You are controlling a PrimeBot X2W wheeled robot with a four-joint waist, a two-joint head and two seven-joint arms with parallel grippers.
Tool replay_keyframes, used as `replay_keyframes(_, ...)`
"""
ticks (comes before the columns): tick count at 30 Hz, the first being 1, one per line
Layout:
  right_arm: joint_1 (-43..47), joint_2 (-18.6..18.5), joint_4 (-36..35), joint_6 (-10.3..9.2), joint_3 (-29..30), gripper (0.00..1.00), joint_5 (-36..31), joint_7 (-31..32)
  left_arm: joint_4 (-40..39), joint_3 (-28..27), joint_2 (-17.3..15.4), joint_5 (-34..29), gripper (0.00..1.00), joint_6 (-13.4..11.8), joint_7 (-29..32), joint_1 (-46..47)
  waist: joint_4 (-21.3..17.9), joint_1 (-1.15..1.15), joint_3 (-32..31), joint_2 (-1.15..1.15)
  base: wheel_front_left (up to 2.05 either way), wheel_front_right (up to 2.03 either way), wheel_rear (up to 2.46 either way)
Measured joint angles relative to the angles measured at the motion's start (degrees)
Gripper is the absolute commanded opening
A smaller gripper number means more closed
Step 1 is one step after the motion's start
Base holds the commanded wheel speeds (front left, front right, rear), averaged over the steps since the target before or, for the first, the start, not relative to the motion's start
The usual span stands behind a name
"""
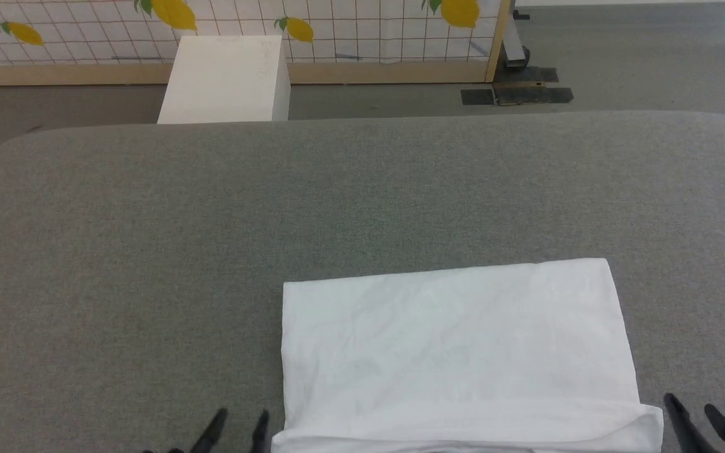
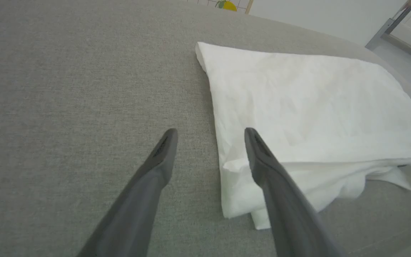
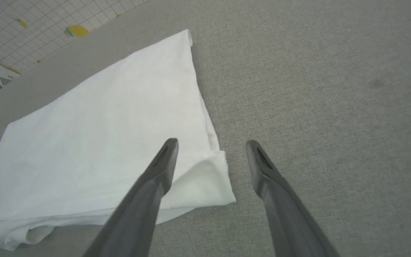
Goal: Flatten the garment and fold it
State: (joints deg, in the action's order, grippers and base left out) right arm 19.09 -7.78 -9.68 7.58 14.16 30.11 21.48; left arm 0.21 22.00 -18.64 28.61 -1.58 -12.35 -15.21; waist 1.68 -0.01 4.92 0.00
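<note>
We hold the left gripper (image 1: 242, 413) and right gripper (image 1: 690, 402) open and empty beside the near corners of the folded garment (image 1: 457, 340), which lies near-right on the grey tabletop (image 1: 211, 220), probably poised for another fold.

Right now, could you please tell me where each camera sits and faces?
Head view: on the head, facing forward and down at the garment; left gripper, right gripper tips at bottom.
Left wrist view: on that wrist, facing the garment's edge between its open fingers.
Right wrist view: on that wrist, facing the opposite edge between its open fingers.
All share the garment.
</note>
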Motion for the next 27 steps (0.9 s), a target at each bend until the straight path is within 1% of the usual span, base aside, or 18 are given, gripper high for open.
replay_keyframes(2,-0.03,-0.13,-2.42,0.00,1.47,1.00,1.88,0.91,-3.11,-3.22,0.93,2.45,1.00,-0.11,-1.33,-0.38,0.11,0.00,0.02,0.00,0.00,0.00,0.00)
replay_keyframes(6,-0.85,-0.98,-5.46,0.00,3.82,1.00,2.54,2.61,-9.43,-9.28,2.32,2.22,1.00,-1.81,-2.15,-0.87,0.53,0.00,0.20,0.00,0.00,0.00,0.00)
replay_keyframes(7,-1.38,-0.97,-5.64,-0.01,4.47,1.00,2.63,3.13,-11.31,-10.93,3.10,0.82,1.00,-2.78,-2.20,-0.84,0.70,0.00,0.28,0.00,0.00,0.00,0.00)
replay_keyframes(9,-2.35,-2.25,-5.75,0.00,4.38,1.00,1.27,4.28,-14.73,-13.69,4.60,-2.85,1.00,-4.19,-2.37,-0.68,1.03,0.00,0.63,0.00,0.00,0.00,0.00)
replay_keyframes(11,-3.43,-2.99,-5.36,0.00,4.41,1.00,-0.01,4.91,-16.93,-15.27,6.20,-6.06,1.00,-5.00,-2.38,-0.58,1.32,0.00,1.08,0.00,0.00,0.00,0.00)
replay_keyframes(14,-5.31,-3.33,-3.91,0.00,3.60,1.00,-1.63,6.41,-18.06,-15.49,7.81,-9.76,1.00,-5.04,-2.38,-0.55,1.88,0.00,2.04,0.00,0.00,0.00,0.00)
replay_keyframes(18,-8.10,-4.55,-0.67,0.00,1.13,1.00,-3.07,7.80,-18.05,-14.56,9.03,-13.08,1.00,-4.74,-2.40,0.01,2.77,0.00,3.74,0.00,0.00,0.00,0.00)
replay_keyframes(22,-10.69,-5.80,3.94,0.00,-0.82,1.00,-4.15,8.34,-17.40,-13.54,10.43,-14.56,1.00,-3.96,-2.41,1.81,3.94,0.00,5.58,0.00,0.00,0.00,0.00)
replay_keyframes(27,-13.05,-7.28,9.77,0.00,-2.83,1.00,-4.43,8.23,-16.51,-12.77,11.06,-16.81,1.00,-3.12,-2.42,3.49,5.52,0.01,7.74,0.00,0.00,0.00,0.00)
